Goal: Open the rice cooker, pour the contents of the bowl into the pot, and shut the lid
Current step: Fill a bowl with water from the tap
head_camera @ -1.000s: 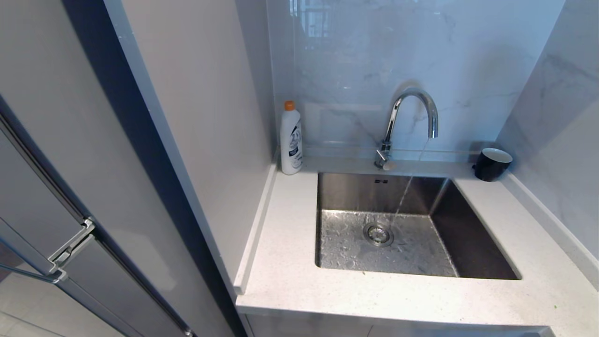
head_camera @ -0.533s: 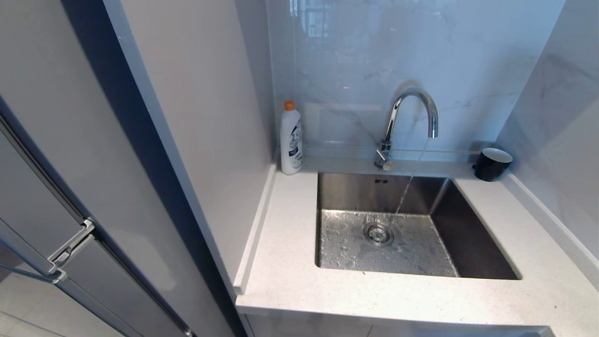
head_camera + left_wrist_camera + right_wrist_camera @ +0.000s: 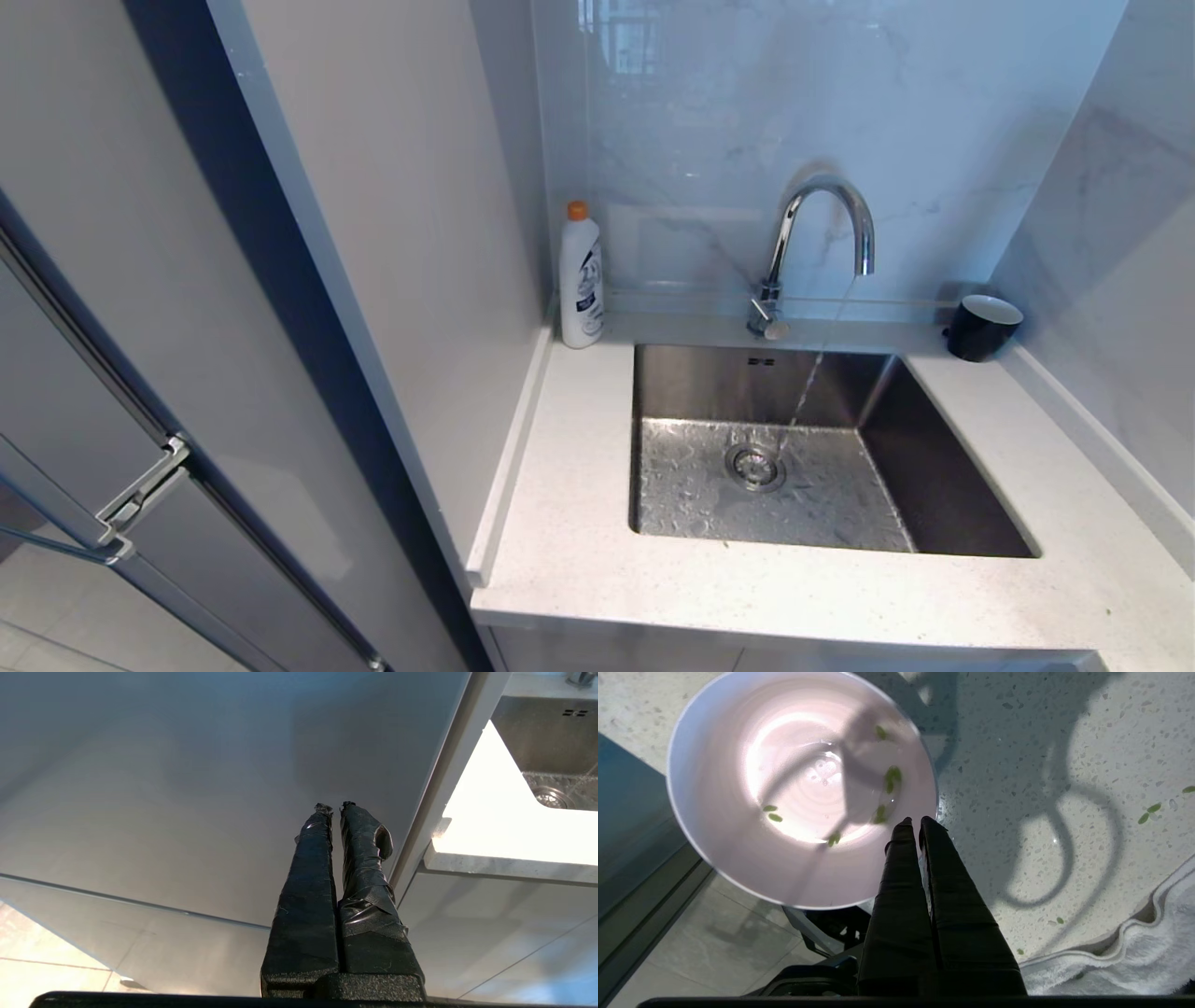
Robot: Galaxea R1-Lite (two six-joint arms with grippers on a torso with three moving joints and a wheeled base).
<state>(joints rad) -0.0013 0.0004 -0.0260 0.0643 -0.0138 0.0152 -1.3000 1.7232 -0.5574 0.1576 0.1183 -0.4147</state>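
Observation:
In the right wrist view my right gripper (image 3: 914, 820) is shut on the rim of the bowl (image 3: 738, 858), one finger inside it and one outside. The bowl's pink inside holds a little water and a few green bits of the contents (image 3: 893, 777). The bowl hangs over the edge of a speckled counter (image 3: 1017, 765), half above the floor. More green bits (image 3: 1148, 812) lie loose on that counter. My left gripper (image 3: 334, 807) is shut on nothing, in front of a grey cabinet panel (image 3: 163, 788). The rice cooker, its pot and its lid are out of view.
The head view shows a steel sink (image 3: 653, 373) in a white counter, with water running from the tap (image 3: 822, 233). A white bottle (image 3: 581, 280) stands at its back left, a black cup (image 3: 980, 327) at its back right. A white towel (image 3: 1134, 956) lies on the speckled counter.

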